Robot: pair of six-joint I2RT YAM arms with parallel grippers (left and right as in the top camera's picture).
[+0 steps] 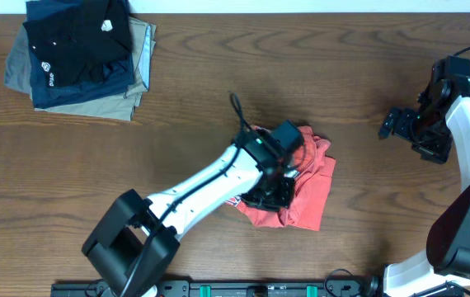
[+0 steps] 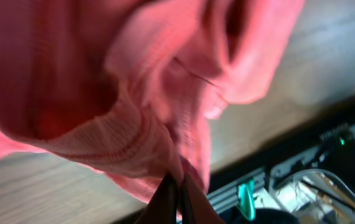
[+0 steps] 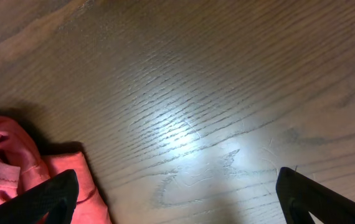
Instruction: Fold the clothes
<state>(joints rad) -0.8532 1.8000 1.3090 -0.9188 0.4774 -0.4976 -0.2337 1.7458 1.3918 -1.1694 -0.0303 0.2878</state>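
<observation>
The coral-red T-shirt (image 1: 309,194) lies crumpled in a heap at the middle of the table. My left gripper (image 1: 272,191) is over the heap, shut on a fold of the T-shirt (image 2: 134,93), and the cloth hangs bunched from the fingertips (image 2: 179,182). The lettering and neck tag are mostly hidden; a bit of print shows at the heap's left edge. My right gripper (image 1: 392,124) is open and empty at the right side of the table, well away from the shirt. Its wrist view shows a corner of the T-shirt (image 3: 15,168) at the lower left, around the finger on that side.
A stack of folded black, navy and khaki garments (image 1: 82,54) sits at the far left corner. The wooden table (image 1: 218,91) is bare between the stack and the shirt. The arm bases and a rail (image 1: 243,289) run along the front edge.
</observation>
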